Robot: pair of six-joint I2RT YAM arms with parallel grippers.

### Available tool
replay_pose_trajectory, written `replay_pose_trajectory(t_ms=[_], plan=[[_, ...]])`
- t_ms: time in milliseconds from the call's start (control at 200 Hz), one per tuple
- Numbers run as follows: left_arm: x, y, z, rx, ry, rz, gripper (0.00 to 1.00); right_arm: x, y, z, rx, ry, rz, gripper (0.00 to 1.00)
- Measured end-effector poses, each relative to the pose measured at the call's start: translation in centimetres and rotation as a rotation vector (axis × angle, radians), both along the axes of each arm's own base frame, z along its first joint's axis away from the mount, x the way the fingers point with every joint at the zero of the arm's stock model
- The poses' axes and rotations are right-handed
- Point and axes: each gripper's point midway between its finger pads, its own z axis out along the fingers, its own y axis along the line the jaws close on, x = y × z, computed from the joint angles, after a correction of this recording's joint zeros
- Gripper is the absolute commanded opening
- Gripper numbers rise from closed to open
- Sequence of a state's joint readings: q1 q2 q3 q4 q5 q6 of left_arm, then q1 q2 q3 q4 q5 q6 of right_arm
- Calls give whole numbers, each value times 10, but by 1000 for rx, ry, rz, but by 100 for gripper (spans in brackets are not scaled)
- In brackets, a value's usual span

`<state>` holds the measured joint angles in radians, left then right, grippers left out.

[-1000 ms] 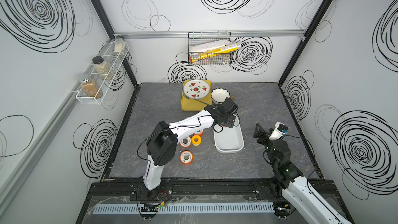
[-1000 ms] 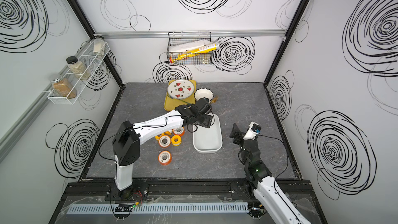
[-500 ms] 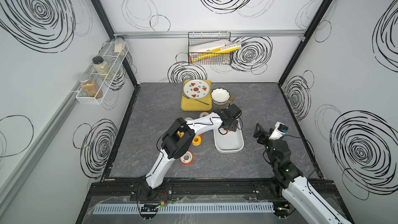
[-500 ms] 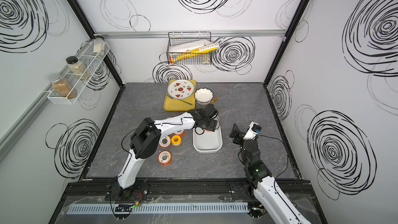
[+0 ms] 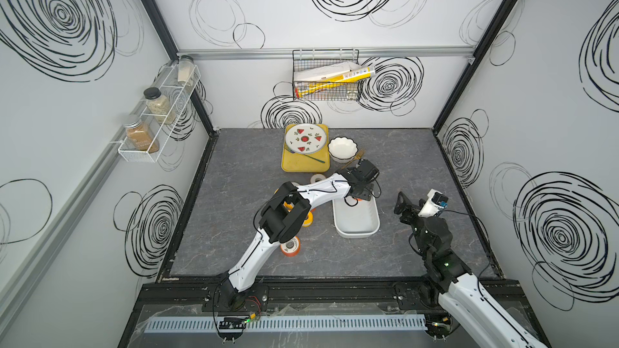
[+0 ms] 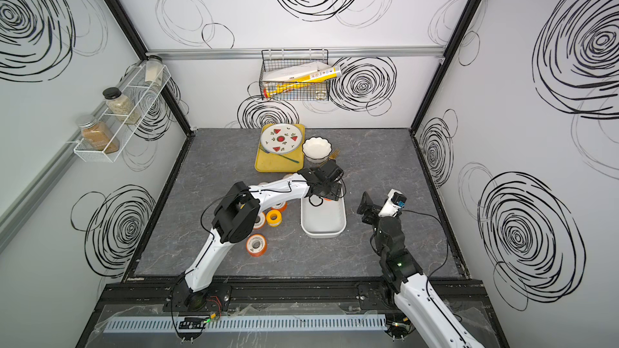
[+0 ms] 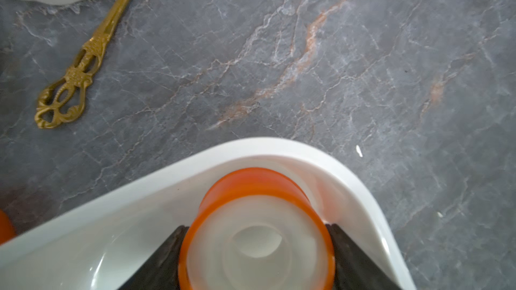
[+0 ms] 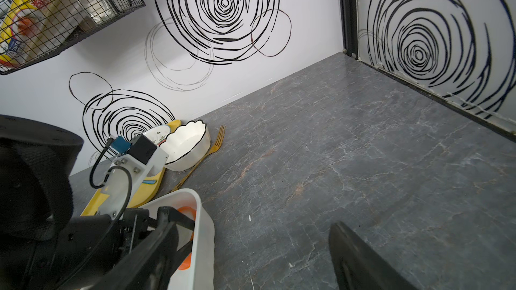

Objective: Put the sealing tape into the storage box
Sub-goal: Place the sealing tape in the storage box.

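The storage box (image 5: 357, 233) is a white shallow tub in the middle of the table in both top views. My left gripper (image 5: 360, 194) reaches over its far end, shut on one sealing tape spool (image 7: 257, 242) with orange flanges. The black fingers (image 7: 351, 258) press both sides of the spool, which sits inside the box's rounded corner (image 7: 279, 146); whether it touches the bottom I cannot tell. More spools lie left of the box: an orange one (image 6: 257, 244), a yellow one (image 6: 274, 217), partly under the arm. My right gripper (image 8: 259, 252) stands open and empty, right of the box.
A yellow tray (image 5: 294, 164) with a watermelon plate (image 5: 304, 138) and a scalloped white bowl (image 5: 342, 148) stand behind the box. A gold fork (image 7: 75, 71) lies between the bowl and the box. A wire basket (image 5: 326, 76) and a spice rack (image 5: 157, 112) hang on the walls.
My left arm has swung its gripper with the spool from beside the bowl down over the box's far end, and its elbow came forward. The right arm has not moved.
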<state>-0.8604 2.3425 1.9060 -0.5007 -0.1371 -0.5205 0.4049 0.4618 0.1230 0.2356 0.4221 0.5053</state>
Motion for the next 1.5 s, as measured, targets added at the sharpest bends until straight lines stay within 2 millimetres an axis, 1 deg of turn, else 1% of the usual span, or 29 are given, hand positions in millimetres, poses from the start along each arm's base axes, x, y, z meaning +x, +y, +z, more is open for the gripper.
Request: replay_pose_trajectory(t_ms=[120, 265, 395, 706, 806, 851, 911, 956, 1046, 1096, 1171, 1266, 1367, 1502], plan=[[3, 2, -2, 4, 0, 7, 74, 0, 0, -1, -1, 4, 0, 89], [4, 4, -3, 7, 1, 9, 84, 1, 0, -3, -5, 11, 0, 89], [6, 3, 0, 4, -4, 7, 92, 1, 0, -3, -5, 12, 0, 89], [5, 4, 2, 9, -1, 5, 93, 1, 0, -3, -5, 12, 0, 89], [4, 5, 10, 4, -6, 4, 93, 1, 0, -3, -5, 12, 0, 89], [3, 6, 19, -7, -15, 4, 93, 1, 0, -3, -5, 12, 0, 89], [1, 8, 36, -22, -32, 4, 93, 1, 0, -3, -5, 12, 0, 89], [0, 10, 53, -39, -52, 5, 93, 1, 0, -3, -5, 12, 0, 89], [-2, 18, 95, -80, -109, 12, 93, 1, 0, -3, -5, 12, 0, 89], [-7, 26, 121, -105, -144, 19, 93, 1, 0, -3, -5, 12, 0, 89], [-15, 40, 154, -134, -189, 29, 93, 1, 0, -3, -5, 12, 0, 90], [-30, 61, 184, -163, -226, 39, 93, 1, 0, -3, -4, 11, 0, 90], [-43, 84, 201, -174, -250, 54, 93, 0, 0, -2, -3, 8, -2, 90], [-59, 121, 210, -161, -274, 87, 94, 0, 0, 0, 1, -2, -2, 90]])
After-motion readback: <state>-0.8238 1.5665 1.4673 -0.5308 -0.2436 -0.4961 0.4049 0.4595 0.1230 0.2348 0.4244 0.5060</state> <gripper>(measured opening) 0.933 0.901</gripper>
